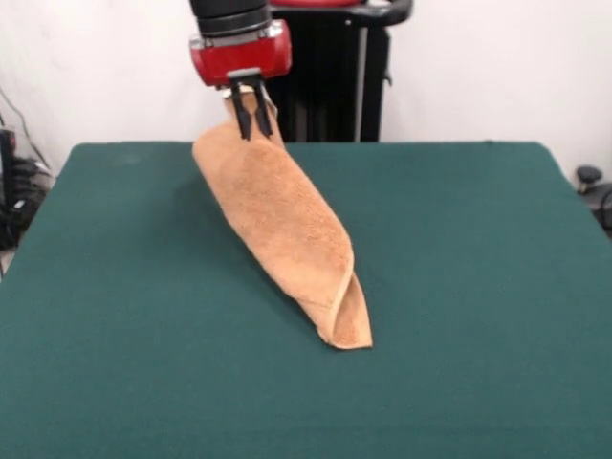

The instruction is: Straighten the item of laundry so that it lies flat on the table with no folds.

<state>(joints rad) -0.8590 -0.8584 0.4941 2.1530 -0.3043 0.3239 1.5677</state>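
The item of laundry is an orange-tan terry towel, folded along its length into a long narrow shape. Its upper end is lifted off the table and its lower end rests on the green top near the middle, with a folded edge showing there. My gripper hangs from the red and black arm at the top, above the table's far left part. Its black fingers are shut on the towel's raised top corner, so the cloth slopes down from them toward the front right.
The black pedestal stands behind the table's far edge. A dark cable and gear sit off the left side, and a small dark object lies past the right edge.
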